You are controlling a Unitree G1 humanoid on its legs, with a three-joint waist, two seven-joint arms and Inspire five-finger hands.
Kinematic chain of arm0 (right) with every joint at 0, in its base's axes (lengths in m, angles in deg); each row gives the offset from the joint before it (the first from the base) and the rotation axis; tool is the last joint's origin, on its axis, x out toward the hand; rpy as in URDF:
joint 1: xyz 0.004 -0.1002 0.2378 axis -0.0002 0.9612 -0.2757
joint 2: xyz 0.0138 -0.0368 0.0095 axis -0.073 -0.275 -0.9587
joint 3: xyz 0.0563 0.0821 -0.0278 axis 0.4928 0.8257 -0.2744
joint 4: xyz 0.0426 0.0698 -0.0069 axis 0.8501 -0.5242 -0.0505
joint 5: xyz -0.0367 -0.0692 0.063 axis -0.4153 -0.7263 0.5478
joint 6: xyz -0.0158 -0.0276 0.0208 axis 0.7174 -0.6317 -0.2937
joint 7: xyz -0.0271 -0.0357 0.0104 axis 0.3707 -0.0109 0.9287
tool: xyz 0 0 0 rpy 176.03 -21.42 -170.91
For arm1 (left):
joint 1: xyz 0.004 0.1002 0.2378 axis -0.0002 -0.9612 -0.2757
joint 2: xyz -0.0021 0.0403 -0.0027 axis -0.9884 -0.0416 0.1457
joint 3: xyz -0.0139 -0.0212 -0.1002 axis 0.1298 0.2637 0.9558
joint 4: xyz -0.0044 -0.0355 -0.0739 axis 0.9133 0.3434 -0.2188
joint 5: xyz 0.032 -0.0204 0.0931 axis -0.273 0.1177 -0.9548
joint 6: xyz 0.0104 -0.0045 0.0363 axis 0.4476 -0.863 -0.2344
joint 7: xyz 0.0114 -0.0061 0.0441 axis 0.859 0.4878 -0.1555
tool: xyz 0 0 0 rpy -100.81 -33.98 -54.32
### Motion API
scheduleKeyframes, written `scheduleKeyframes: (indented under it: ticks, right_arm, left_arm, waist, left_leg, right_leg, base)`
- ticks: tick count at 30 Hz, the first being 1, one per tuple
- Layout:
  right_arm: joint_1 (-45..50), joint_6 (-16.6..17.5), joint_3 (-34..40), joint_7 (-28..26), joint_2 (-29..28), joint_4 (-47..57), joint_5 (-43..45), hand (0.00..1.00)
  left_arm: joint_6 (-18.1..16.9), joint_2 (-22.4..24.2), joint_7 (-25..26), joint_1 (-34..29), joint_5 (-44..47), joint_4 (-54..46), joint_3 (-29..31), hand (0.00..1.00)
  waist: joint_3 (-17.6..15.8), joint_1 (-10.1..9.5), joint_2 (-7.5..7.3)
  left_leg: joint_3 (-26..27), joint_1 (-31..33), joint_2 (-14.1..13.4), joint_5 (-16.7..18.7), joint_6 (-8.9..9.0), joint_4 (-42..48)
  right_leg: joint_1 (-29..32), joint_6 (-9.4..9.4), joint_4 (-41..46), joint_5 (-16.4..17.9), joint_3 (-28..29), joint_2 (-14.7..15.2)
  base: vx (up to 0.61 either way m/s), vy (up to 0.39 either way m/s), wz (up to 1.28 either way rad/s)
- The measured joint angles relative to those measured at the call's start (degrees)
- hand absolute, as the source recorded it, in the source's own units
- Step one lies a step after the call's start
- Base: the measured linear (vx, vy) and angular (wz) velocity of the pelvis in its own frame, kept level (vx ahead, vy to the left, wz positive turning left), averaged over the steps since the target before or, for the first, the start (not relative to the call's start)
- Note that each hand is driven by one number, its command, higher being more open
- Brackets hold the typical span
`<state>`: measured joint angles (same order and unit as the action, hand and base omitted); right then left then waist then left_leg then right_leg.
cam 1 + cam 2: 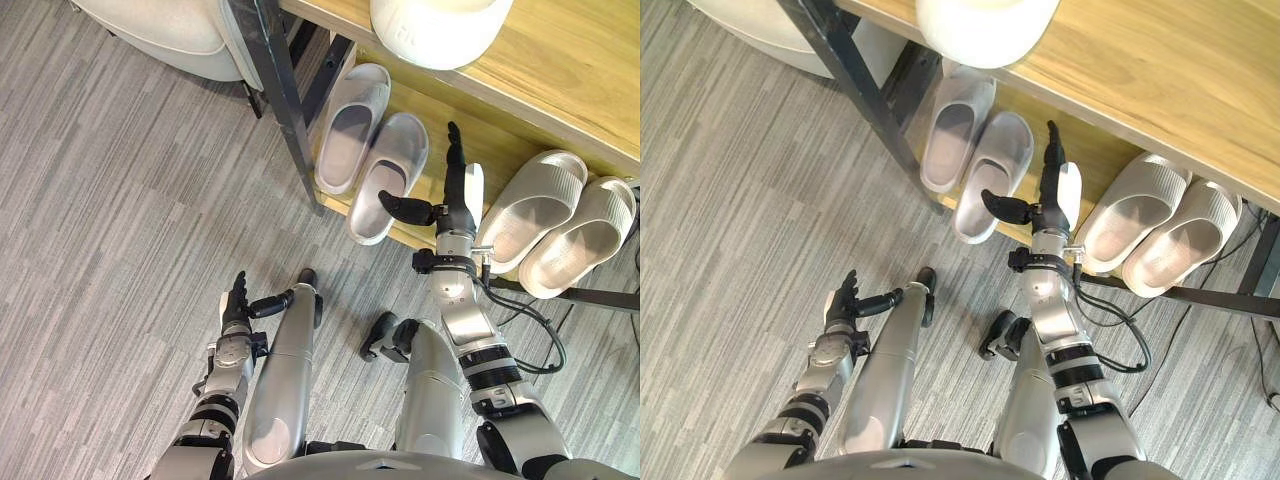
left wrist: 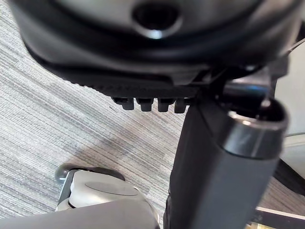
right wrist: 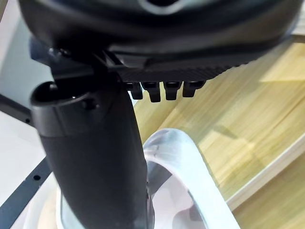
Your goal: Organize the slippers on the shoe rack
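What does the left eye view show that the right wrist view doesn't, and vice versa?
Left eye view, not the wrist view: the left hand, open, a beige slipper pair further right, and a white object on the top board. Right wrist view, not the eye view: the right hand from very close, thumb over a grey slipper. Both: that open hand, that slipper, the wooden shelf.

We see a silver-grey left arm (image 1: 232,358) and right arm (image 1: 462,318) with black rings (image 1: 490,362). The left hand (image 1: 236,300) and right hand (image 1: 455,195) are black; the right one wears a white cover (image 1: 474,188).
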<state>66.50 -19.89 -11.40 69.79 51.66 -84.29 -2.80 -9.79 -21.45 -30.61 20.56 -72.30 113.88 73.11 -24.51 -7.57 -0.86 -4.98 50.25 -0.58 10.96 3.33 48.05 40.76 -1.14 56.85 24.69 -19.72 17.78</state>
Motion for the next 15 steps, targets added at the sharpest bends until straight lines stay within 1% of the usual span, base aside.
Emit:
scheduleKeyframes:
  ticks: [2,4,5,6,8,9,10,11,12,13,15]
  right_arm:
    - [2.75,0.56,0.71,-0.04,-2.64,1.48,4.04,1.00]
    - [5.13,1.48,0.49,-1.18,-4.56,1.68,8.30,1.00]
    - [6.78,2.11,0.41,-2.22,-5.90,1.75,10.97,1.00]
    - [8.31,3.45,0.11,-4.08,-6.97,1.85,15.71,1.00]
    - [9.36,5.68,-0.59,-6.16,-7.43,1.96,19.99,1.00]
    - [9.43,6.25,-0.61,-7.40,-7.48,1.96,22.54,1.00]
    - [9.50,6.76,-0.69,-9.75,-7.62,1.95,26.80,1.00]
    - [9.52,6.87,-0.71,-10.28,-7.62,1.95,27.60,1.00]
    - [9.54,7.80,-0.80,-12.34,-7.73,1.85,31.28,1.00]
    - [9.52,8.23,-0.89,-13.52,-7.94,1.78,33.10,1.00]
    - [9.38,8.71,-1.85,-14.76,-7.91,1.72,35.76,1.00]
  left_arm:
    - [0.11,-0.01,-0.01,-0.01,0.00,0.01,0.18,1.00]
    - [0.43,0.02,-0.04,-0.03,0.00,0.00,0.85,1.00]
    - [0.73,0.09,-0.08,-0.11,0.00,-0.01,1.19,1.00]
    - [0.73,0.09,-0.60,-0.22,-0.02,-0.30,1.29,1.00]
    - [0.77,0.25,-1.35,-0.47,-0.03,-0.96,1.37,1.00]
    - [0.75,0.35,-1.64,-0.62,-0.04,-1.21,1.60,1.00]
    - [0.74,0.64,-1.91,-0.76,-0.05,-1.24,1.77,1.00]
    - [0.74,0.72,-2.01,-0.83,-0.05,-1.26,1.79,1.00]
    - [0.72,1.25,-2.45,-1.05,-0.05,-1.98,2.18,1.00]
    - [0.71,1.40,-2.70,-1.13,-0.05,-2.27,2.18,1.00]
    - [0.69,1.70,-3.02,-1.18,-0.06,-2.53,2.18,1.00]
  waist:
    - [-0.06,0.20,-0.12]
    - [-0.25,0.41,-0.59]
    - [-0.17,0.49,-0.80]
    - [-0.12,0.53,-0.91]
    - [-0.16,0.60,-0.98]
    - [-0.23,0.64,-1.12]
    - [-0.23,0.71,-1.15]
    - [-0.22,0.71,-1.18]
    - [-0.23,0.68,-1.21]
    - [-0.23,0.67,-1.21]
    - [-0.24,0.65,-1.22]
  left_leg:
    - [0.18,-0.42,0.00,0.05,-0.10,-0.33]
    - [0.43,-1.56,-0.01,0.12,-0.20,-0.81]
    - [0.53,-2.16,-0.10,0.22,-0.31,-1.01]
    - [0.80,-2.43,-0.32,0.31,-0.42,-1.21]
    - [1.15,-2.72,-0.46,0.36,-0.53,-1.41]
    - [1.37,-3.06,-0.53,0.39,-0.59,-1.55]
    - [1.46,-3.46,-0.64,0.41,-0.64,-1.75]
    - [1.47,-3.50,-0.68,0.41,-0.64,-1.81]
    - [1.51,-3.49,-0.75,0.40,-0.65,-1.93]
    - [1.56,-3.49,-0.75,0.39,-0.67,-1.99]
    - [1.58,-3.51,-0.75,0.39,-0.67,-2.19]
  right_leg:
    - [-0.48,-0.23,-0.60,-0.22,0.02,-0.01]
    - [-1.51,-0.39,-1.20,-0.32,0.12,-0.03]
    - [-2.12,-0.50,-1.61,-0.43,0.18,-0.18]
    - [-2.32,-0.56,-2.05,-0.70,0.39,-0.41]
    - [-2.42,-0.73,-2.46,-1.06,0.77,-0.56]
    - [-2.60,-0.81,-2.65,-1.20,0.99,-0.62]
    - [-3.02,-0.87,-3.14,-1.44,1.03,-0.78]
    - [-3.07,-0.87,-3.25,-1.51,1.03,-0.83]
    - [-3.10,-0.85,-3.53,-1.66,1.02,-0.93]
    - [-3.10,-0.86,-3.61,-1.68,1.02,-0.92]
    - [-3.11,-0.87,-3.79,-1.69,1.00,-0.92]
  base:
    - [0.01,0.057,-0.02]
    - [0.00,0.041,-0.03]
    - [-0.01,0.035,-0.09]
    - [-0.02,0.046,-0.11]
    - [-0.03,0.050,-0.12]
    - [-0.04,0.044,-0.11]
    - [-0.03,0.036,-0.08]
    - [-0.04,0.037,-0.05]
    - [0.00,0.000,0.00]
    - [0.00,0.000,0.00]
    - [0.00,0.000,0.00]
